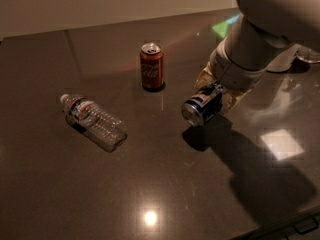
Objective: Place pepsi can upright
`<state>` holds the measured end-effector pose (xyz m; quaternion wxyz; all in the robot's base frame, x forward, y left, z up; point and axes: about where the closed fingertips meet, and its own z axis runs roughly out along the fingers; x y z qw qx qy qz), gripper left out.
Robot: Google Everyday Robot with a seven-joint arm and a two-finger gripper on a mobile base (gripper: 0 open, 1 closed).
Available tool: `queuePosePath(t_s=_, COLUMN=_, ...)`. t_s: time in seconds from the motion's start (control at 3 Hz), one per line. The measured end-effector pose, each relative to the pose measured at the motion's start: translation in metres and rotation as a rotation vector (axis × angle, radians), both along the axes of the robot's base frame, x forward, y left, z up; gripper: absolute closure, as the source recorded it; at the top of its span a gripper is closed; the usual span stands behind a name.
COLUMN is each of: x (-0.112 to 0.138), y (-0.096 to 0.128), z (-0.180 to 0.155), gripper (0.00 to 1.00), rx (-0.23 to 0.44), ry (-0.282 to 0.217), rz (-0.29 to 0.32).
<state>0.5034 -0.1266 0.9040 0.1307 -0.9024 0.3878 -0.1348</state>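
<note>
On my worktop (60,184), the cola can (151,66) stands upright toward the far edge, about midway along it. The water bottle (93,121) lies on its side in front of it, nearer the left edge. Right of both, my tool (212,101) grips the pepsi can (201,109), which is turned sideways.

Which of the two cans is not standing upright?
The blue pepsi can, gripped by the pincer right of centre, lies tilted with one end toward the camera. The red can stands upright on the table.
</note>
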Motion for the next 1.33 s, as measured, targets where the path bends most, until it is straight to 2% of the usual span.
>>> queuePosePath(t_s=0.33, x=0.021, y=0.014, z=0.030, gripper=1.00, rx=0.094, ry=-0.128, rz=0.148)
queuePosePath(t_s=0.67, x=0.031, y=0.022, z=0.044, gripper=1.00, rx=0.104, ry=-0.222, rz=0.290)
queuePosePath(t_s=1.0, x=0.031, y=0.024, z=0.046, gripper=1.00, rx=0.072, ry=-0.247, rz=0.366)
queuePosePath(t_s=1.33, x=0.033, y=0.024, z=0.048, gripper=1.00, rx=0.059, ry=-0.258, rz=0.369)
